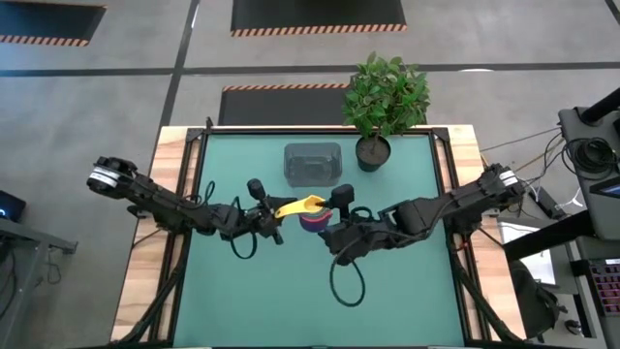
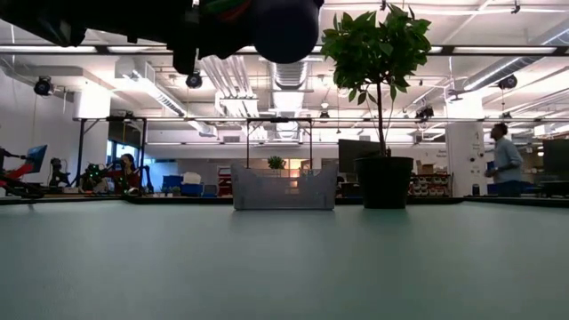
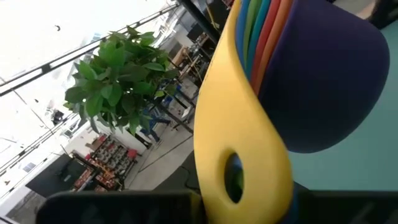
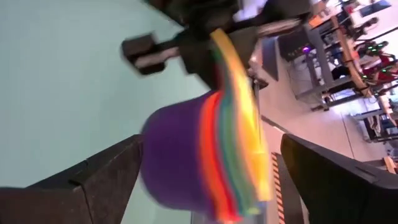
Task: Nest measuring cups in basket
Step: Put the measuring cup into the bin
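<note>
Holding nested measuring cups [image 1: 308, 213] by handle, left tool [image 1: 281, 215]

The stack of nested plastic measuring cups [image 4: 205, 155] shows a purple outer bowl, then thin bands of red, orange, green and what looks like blue, with a yellow cup and flat yellow handle [image 3: 239, 149] innermost. The translucent rectangular basket [image 1: 312, 163] is grey. The table mat [image 1: 291, 291] is teal green. The leafy plant [image 1: 386, 94] is green in a dark round pot [image 1: 372, 153].
</note>
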